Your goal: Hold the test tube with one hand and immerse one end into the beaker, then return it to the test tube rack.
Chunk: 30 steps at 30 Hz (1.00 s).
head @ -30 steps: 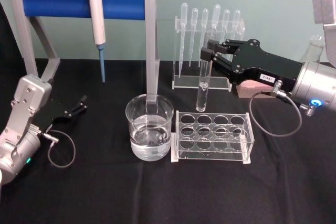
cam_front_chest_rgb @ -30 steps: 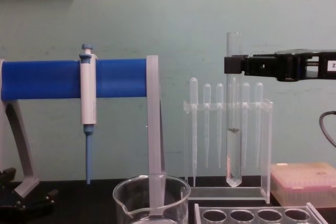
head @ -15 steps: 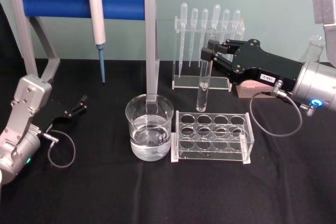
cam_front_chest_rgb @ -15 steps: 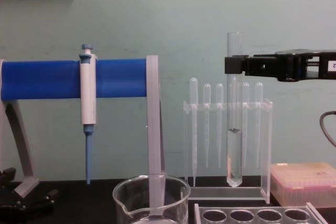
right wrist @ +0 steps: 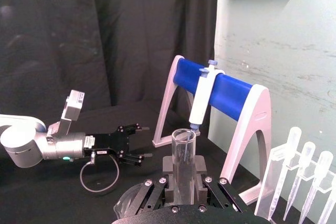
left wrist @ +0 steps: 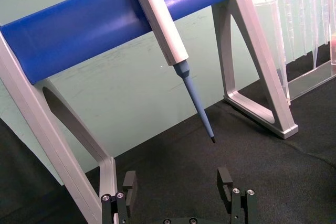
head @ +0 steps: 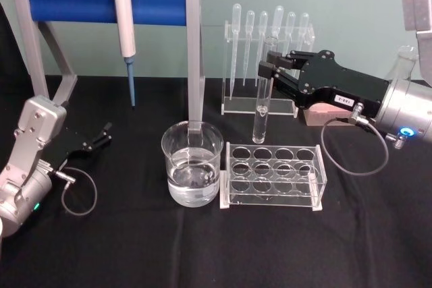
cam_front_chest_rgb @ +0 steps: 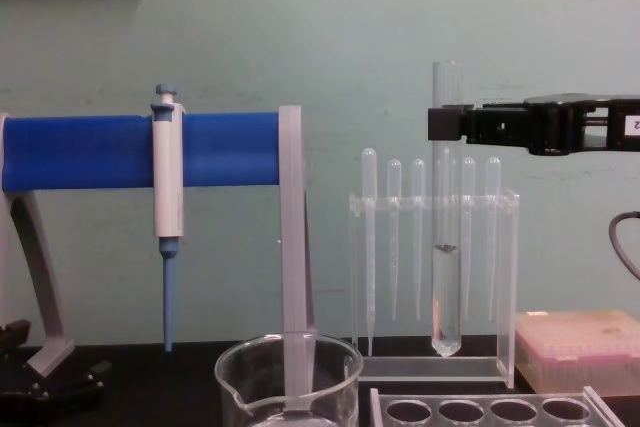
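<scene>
the chest view's bottom edge cuts off the beaker (cam_front_chest_rgb: 250,387) and the test tube rack (cam_front_chest_rgb: 488,410)

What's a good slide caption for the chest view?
Right gripper holds the test tube upright, raised clear of the rack, beaker to its left; left gripper parked open at far left.

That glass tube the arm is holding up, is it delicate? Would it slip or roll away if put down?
Probably fragile: the tube looks like thin clear glass. Likely slippery, since the fingers of the right gripper pinch smooth glass near its rim. Laid flat, its round shape would probably roll, hence the rack.
</scene>
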Tool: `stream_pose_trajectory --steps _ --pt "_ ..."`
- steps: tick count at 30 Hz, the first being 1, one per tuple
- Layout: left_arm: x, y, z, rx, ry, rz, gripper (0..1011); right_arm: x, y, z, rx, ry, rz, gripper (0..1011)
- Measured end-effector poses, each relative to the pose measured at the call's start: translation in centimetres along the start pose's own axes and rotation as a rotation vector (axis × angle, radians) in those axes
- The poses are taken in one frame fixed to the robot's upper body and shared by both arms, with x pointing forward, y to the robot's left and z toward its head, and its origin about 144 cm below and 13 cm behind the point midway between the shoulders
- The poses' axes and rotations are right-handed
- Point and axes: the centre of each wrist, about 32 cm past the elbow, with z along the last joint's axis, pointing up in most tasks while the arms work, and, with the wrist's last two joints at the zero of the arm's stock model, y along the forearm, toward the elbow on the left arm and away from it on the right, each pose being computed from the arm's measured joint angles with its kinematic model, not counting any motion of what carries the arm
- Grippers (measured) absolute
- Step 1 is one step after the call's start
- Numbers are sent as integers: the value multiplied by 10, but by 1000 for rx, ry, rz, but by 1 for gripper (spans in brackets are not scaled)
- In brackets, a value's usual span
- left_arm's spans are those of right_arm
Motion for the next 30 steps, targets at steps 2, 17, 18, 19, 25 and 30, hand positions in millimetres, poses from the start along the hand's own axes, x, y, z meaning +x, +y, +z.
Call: stream_pose_trajectory --steps 2,17,18,19,25,30 --pt "0 0 0 0 0 0 1000 0 0 0 0 0 0 228" --pt "0 0 0 0 0 0 1000 0 0 0 0 0 0 228" --pt "0 0 0 0 0 0 1000 0 0 0 0 0 0 228" --pt "0 0 0 0 0 0 1000 0 0 0 0 0 0 228" --pt "0 0 0 0 0 0 1000 0 0 0 0 0 0 228" --pt "0 0 0 0 0 0 1000 0 0 0 0 0 0 228"
